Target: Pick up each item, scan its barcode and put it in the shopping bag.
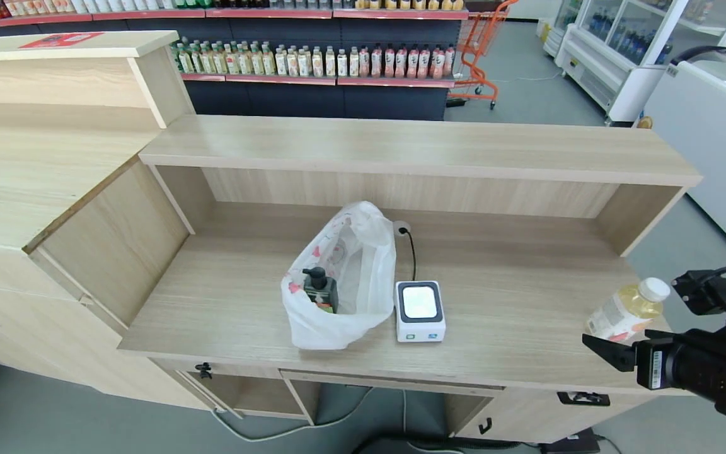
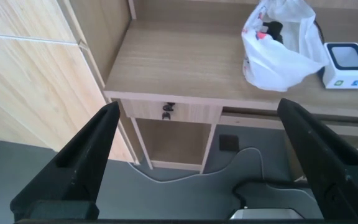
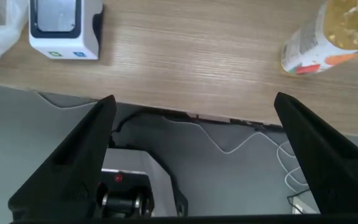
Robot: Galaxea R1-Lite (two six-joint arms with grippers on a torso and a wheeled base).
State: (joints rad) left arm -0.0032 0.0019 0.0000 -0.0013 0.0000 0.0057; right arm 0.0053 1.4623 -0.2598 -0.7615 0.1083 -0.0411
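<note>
A white plastic shopping bag [image 1: 338,284] stands open in the middle of the wooden counter [image 1: 514,296], with a dark pump bottle [image 1: 320,289] inside it. Just to its right sits the white barcode scanner [image 1: 420,310], window facing up. A yellow drink bottle [image 1: 626,309] with a white cap rests near the counter's right front corner. My right gripper [image 3: 196,102] is open and holds nothing; it sits just off the counter's front edge, one finger [image 1: 609,352] close to the bottle [image 3: 328,37]. My left gripper [image 2: 199,109] is open too, high in front of the counter's left end, far from the bag [image 2: 281,46].
A raised shelf [image 1: 413,145] runs along the back of the counter, and a taller cabinet [image 1: 41,157] closes its left side. The scanner's cable [image 1: 412,252] runs to a hole behind the bag. Under the counter are open compartments [image 2: 179,140] and loose cables [image 3: 229,140].
</note>
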